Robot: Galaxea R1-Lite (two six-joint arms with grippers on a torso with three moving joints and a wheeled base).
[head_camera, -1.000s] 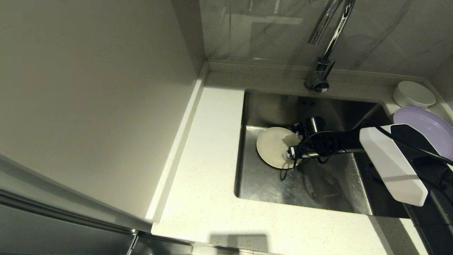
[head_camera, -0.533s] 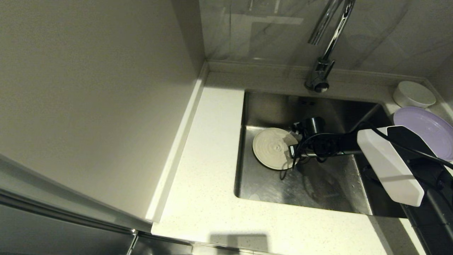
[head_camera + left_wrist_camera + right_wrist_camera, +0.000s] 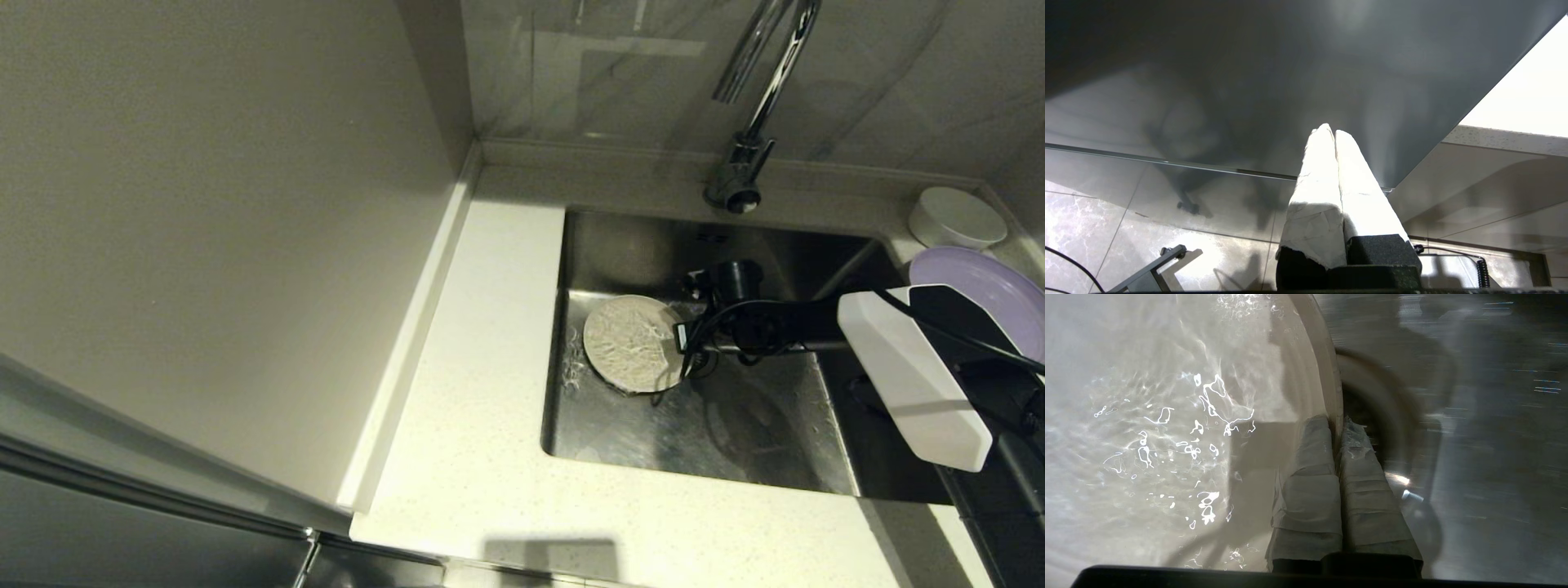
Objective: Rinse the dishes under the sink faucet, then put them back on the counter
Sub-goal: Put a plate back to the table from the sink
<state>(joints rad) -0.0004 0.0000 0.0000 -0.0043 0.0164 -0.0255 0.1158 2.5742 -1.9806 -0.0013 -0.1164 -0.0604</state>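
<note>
Seen from the wrist, the right gripper point(image 3: 1338, 428) is pinched on the rim of the cream-beige plate point(image 3: 1167, 416), one taped finger point(image 3: 1310, 465) on its face and the other behind the edge. In the head view that plate point(image 3: 630, 343) is held low inside the sink point(image 3: 735, 425), towards its left wall, with water rippling and glinting across its face. The rinsing of this first dish is judged to be in hand. Next, a steady lift clear of the basin wall is called for, then a set-down on the counter point(image 3: 482, 457). Farther back, the lilac plate point(image 3: 988, 286) and white bowl point(image 3: 955, 216) are seen on the counter to the right, beyond the faucet point(image 3: 747, 155). The left gripper point(image 3: 1333, 134), pressed together on nothing, is parked away from the sink.
</note>
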